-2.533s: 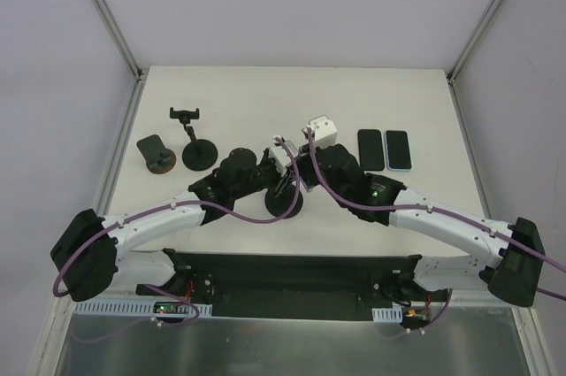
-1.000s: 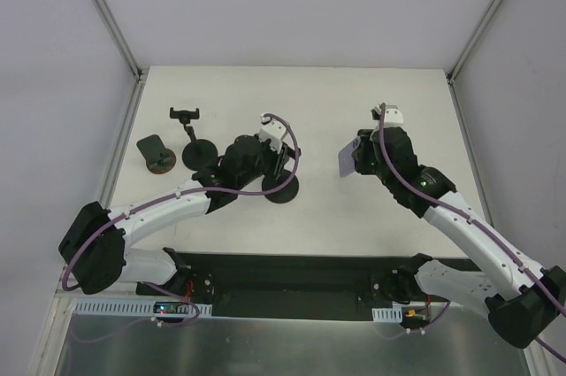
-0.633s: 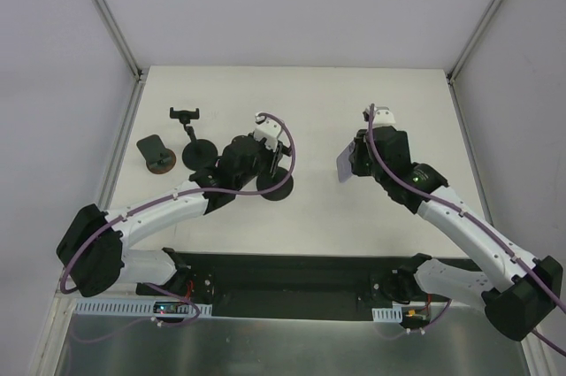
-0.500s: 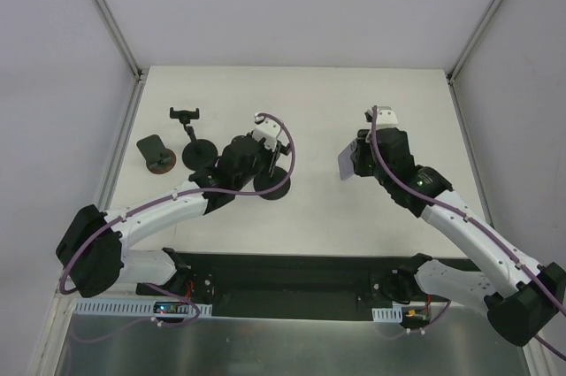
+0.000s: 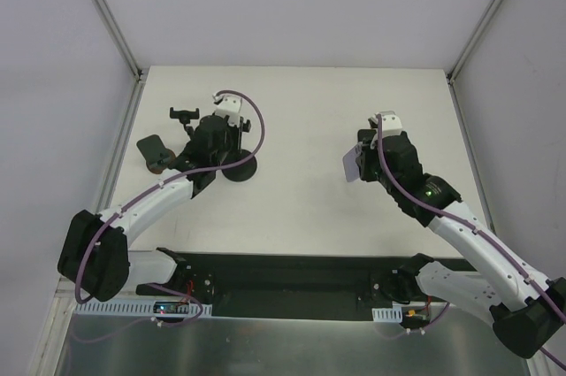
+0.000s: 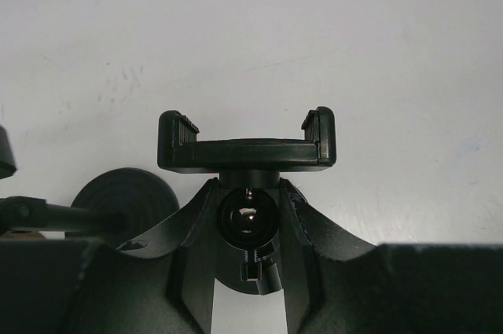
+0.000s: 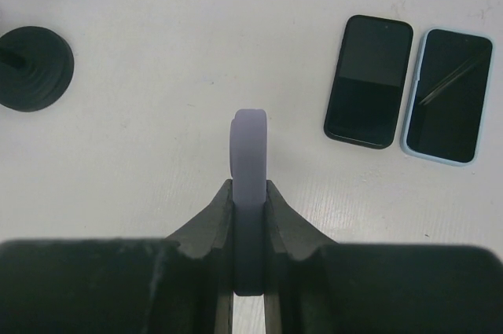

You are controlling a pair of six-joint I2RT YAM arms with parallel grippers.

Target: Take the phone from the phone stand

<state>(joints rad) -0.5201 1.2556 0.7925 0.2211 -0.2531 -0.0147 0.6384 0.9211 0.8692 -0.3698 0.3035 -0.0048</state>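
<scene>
Plainly, the right fingers clamp the lavender phone edge-on above the surface, well apart from the phone stand. The left fingers pinch that stand's ball joint, its cradle empty. Removal looks done; only setting the phone and the stand down seems left.

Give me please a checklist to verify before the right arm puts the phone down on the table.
1. The phone is out of the phone stand: ok, its cradle is empty.
2. Grip of the right claw: ok, shut on the phone's two flat sides, phone edge-up.
3. Grip of the left claw: ok, shut around the stand's ball joint.
4. Bare table for the set-down: ok, there is room left of the black phone and the blue-cased phone.
5. Height of the held phone above the table: cannot tell.
</scene>
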